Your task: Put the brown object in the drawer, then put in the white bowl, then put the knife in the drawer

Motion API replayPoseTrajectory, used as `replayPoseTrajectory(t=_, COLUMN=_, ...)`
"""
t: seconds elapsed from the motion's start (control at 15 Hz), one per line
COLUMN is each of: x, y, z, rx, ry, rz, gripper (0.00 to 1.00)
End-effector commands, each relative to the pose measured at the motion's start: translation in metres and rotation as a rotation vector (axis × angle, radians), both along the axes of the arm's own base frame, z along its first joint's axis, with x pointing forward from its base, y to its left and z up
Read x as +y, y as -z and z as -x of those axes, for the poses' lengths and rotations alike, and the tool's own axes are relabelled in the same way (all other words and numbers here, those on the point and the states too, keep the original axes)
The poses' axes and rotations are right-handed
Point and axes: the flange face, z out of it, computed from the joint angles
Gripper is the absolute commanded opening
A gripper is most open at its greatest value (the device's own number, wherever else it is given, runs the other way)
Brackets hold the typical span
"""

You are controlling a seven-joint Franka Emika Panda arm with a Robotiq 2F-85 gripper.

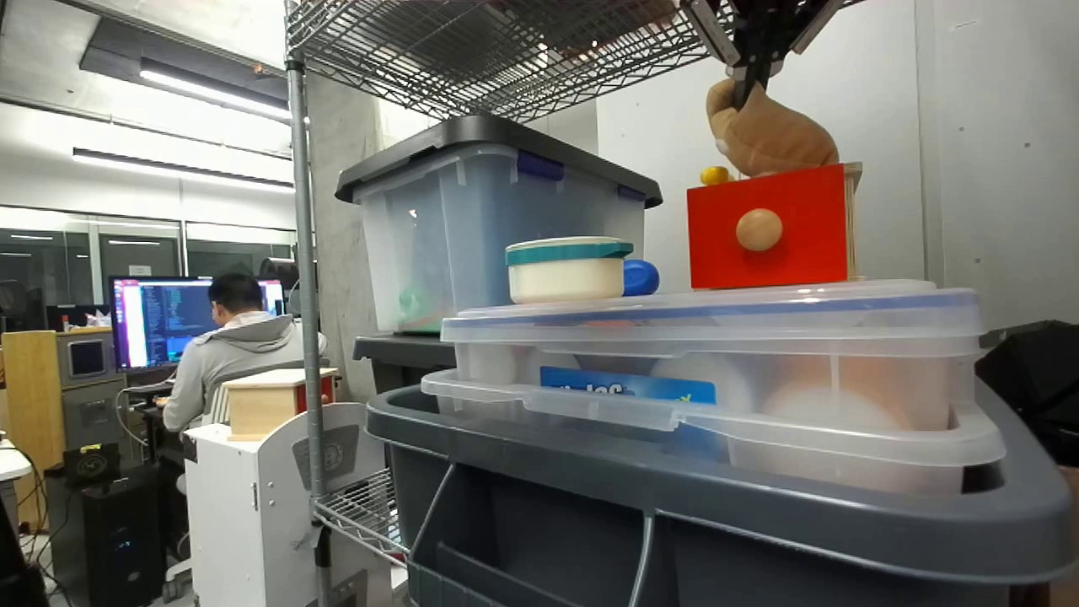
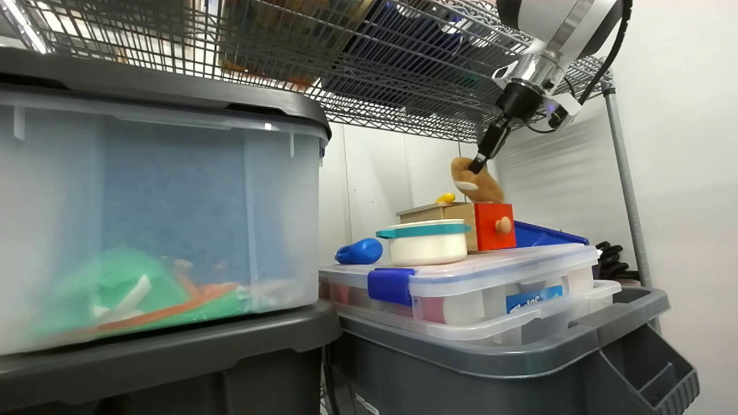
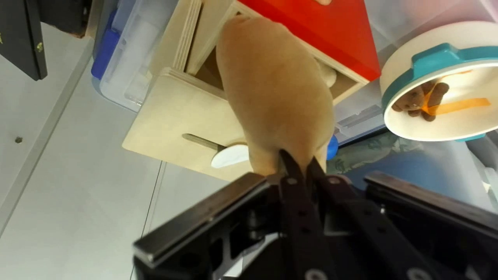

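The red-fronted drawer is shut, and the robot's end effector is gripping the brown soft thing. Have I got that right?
Not quite: the red-fronted drawer is pulled open, not shut. The wrist view shows its open compartment between its front and the wooden cabinet. The end effector is indeed gripping the brown soft thing.

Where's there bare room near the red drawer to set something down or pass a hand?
Bare: the clear lid in front of the red drawer, from the white bowl to the lid's edge; a hand likely fits. Crowded: above the drawer, where the fingers grip the brown plush, and beside the wooden box, around the bowl and blue item.
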Motion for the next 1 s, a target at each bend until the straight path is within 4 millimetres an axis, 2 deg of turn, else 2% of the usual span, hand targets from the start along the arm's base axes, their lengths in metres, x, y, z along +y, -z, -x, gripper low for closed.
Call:
replayPoseTrajectory(t=0.0, x=-0.007, y=-0.002, z=-0.006, rx=-0.016, ry=-0.043, rz=-0.027, gripper=0.02)
replayPoseTrajectory(t=0.13, x=0.000, y=0.001, z=-0.004, rx=-0.009, ry=-0.061, rz=-0.042, gripper=0.03)
replayPoseTrajectory(t=0.4, x=0.018, y=0.019, z=-0.015, rx=0.006, ry=-0.088, rz=-0.065, gripper=0.05)
replayPoseTrajectory(t=0.67, x=0.023, y=0.027, z=-0.021, rx=0.017, ry=-0.103, rz=-0.072, gripper=0.06)
replayPoseTrajectory(t=0.73, x=0.022, y=0.026, z=-0.021, rx=0.018, ry=-0.103, rz=-0.072, gripper=0.17)
replayPoseTrajectory(t=0.8, x=0.021, y=0.024, z=-0.020, rx=0.017, ry=-0.104, rz=-0.069, gripper=0.32)
replayPoseTrajectory(t=0.93, x=0.020, y=0.021, z=-0.019, rx=0.016, ry=-0.104, rz=-0.063, gripper=0.46)
